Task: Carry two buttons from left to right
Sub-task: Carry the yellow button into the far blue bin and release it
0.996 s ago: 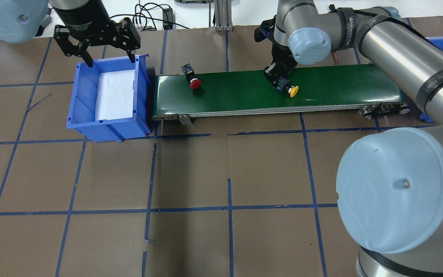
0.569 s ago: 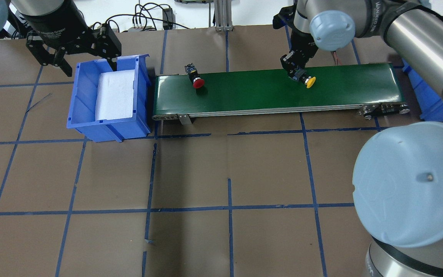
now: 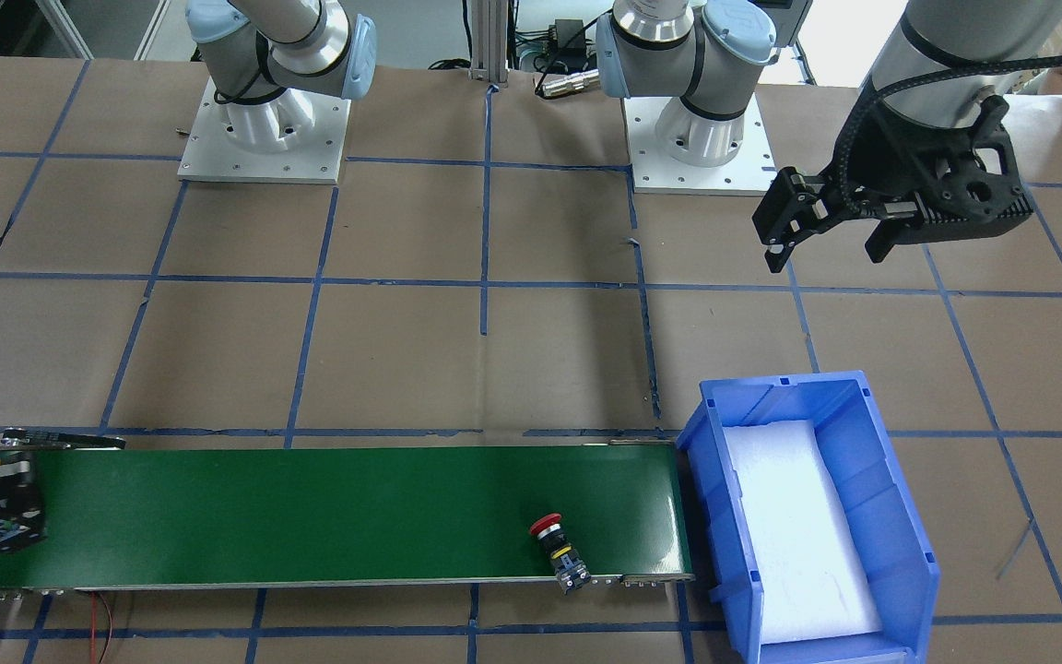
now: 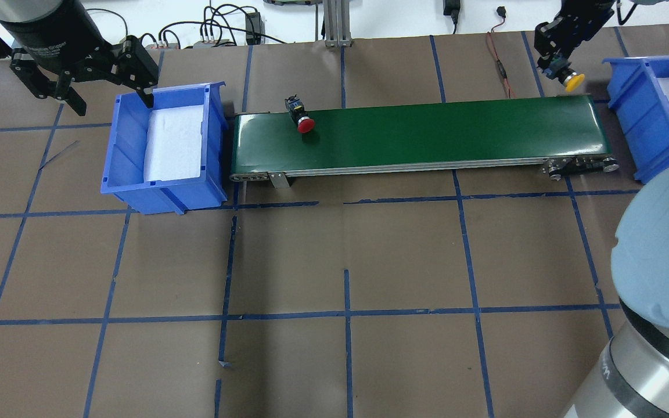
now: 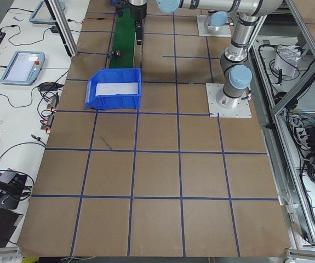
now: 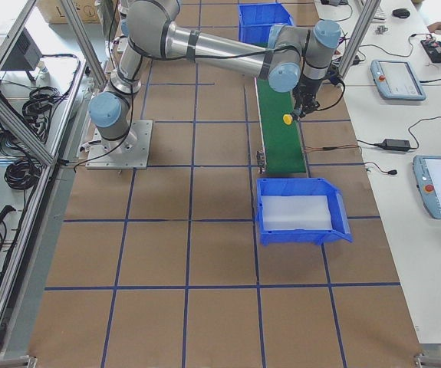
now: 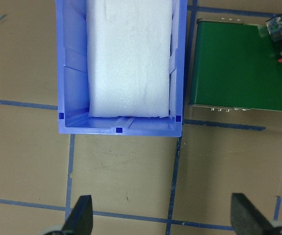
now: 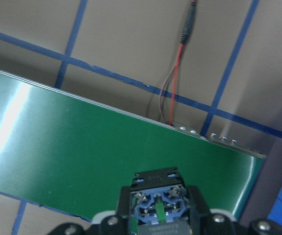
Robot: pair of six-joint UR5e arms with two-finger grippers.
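Mostly pairs on show.
One red button (image 4: 305, 123), one yellow button (image 4: 573, 82); two blue bins (image 4: 128, 139) (image 4: 636, 116); one green belt (image 4: 427, 133).

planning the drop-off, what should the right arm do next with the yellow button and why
Probably carry it a little further to the robot's right until it hangs over the right-hand blue bin. The right gripper is shut on the yellow button, in the air just short of that bin's near wall, so releasing now would likely miss it.

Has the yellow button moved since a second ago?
Yes. Held by the right end effector, the yellow button has travelled rightward along the green belt, from its middle to near its right end.
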